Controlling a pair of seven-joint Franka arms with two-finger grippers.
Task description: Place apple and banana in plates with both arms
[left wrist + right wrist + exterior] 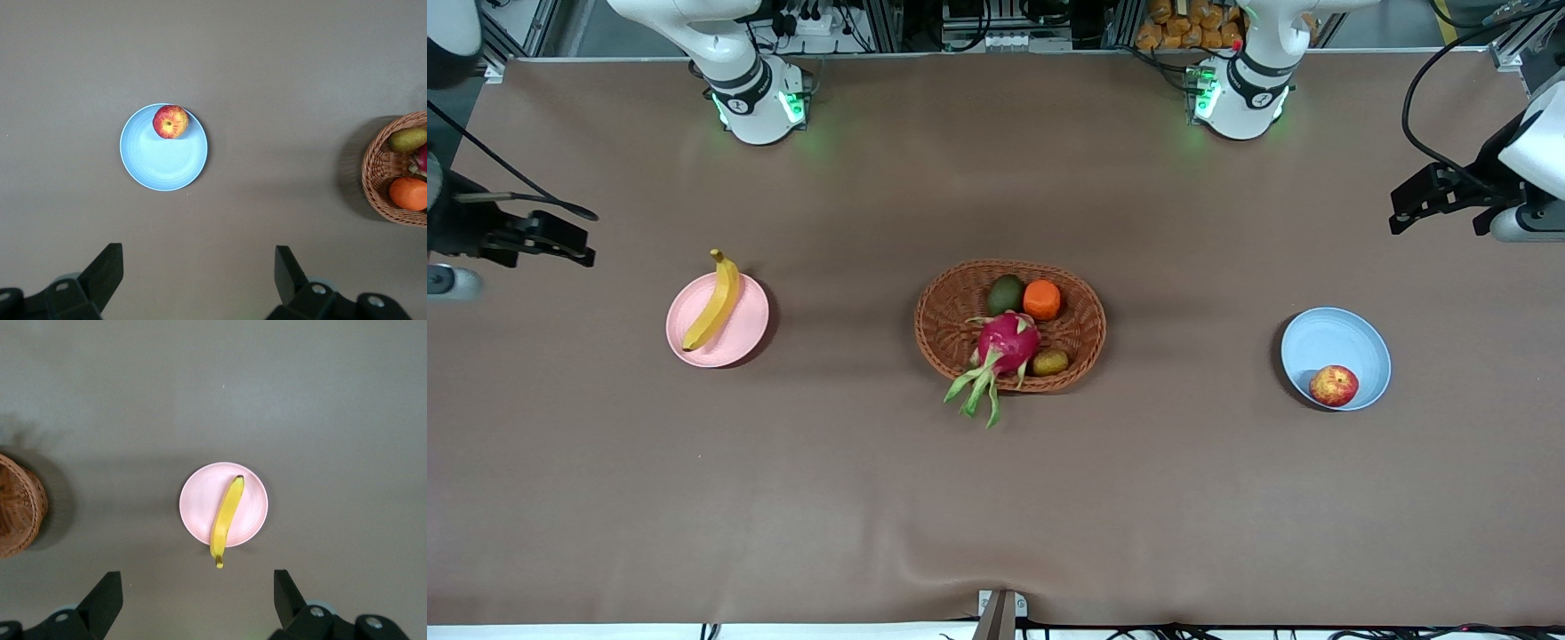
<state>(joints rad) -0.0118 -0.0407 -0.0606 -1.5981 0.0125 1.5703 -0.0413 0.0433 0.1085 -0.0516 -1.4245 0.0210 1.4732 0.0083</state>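
We judge the task done: banana (713, 302) lies on the pink plate (747, 329) mid-left of frame, apple (1334, 386) in the blue plate (1334, 342) mid-right, left gripper (200, 277) and right gripper (197, 600) both spread empty high above, so next only retreat.

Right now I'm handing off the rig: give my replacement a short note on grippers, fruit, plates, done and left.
Left gripper: open, empty, high over the table at the left arm's end.
Right gripper: open, empty, high at the right arm's end.
Apple sits in the blue plate, at its rim nearer the front camera.
Banana lies across the pink plate, its stem overhanging the rim.
Done: both fruits placed.
Left: nothing visible; the left arm waits, the right is still drawing back.
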